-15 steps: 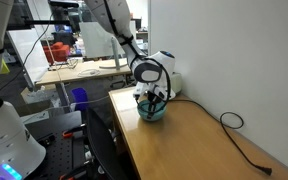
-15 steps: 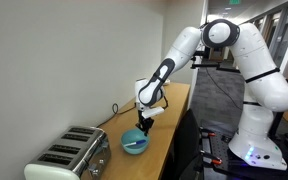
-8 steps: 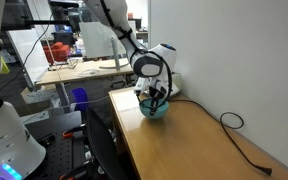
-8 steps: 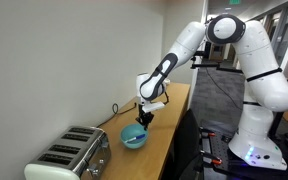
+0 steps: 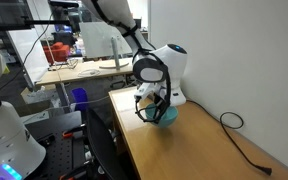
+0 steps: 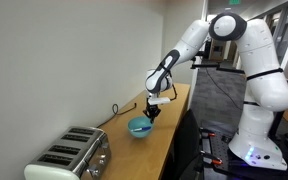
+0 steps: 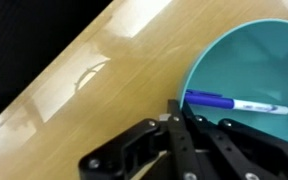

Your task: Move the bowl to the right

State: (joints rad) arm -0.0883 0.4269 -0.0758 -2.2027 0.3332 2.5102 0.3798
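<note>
— What's nearest on my screen?

— Item one: end effector (image 7: 177,110), wrist view. Its fingers are pressed together on the near rim of the bowl (image 7: 259,55).

— The bowl itself?

— Item two: teal, round, shallow. A blue-and-white pen (image 7: 234,103) lies inside, across the bottom. In both exterior views I see the bowl (image 5: 166,116) under the end effector (image 5: 154,108), over the desk (image 5: 199,145) and towards its front edge. I cannot tell whether it touches the wood.

— Further out?

— Item three: desk (image 7: 84,75), pale wood, glossy. Item four: toaster (image 6: 72,155), silver, in an exterior view, well apart from the bowl (image 6: 139,127), towards the desk's end. Item five: black cable (image 5: 234,124), looped on the desk near the white wall (image 5: 244,50), apart from the bowl.
</note>
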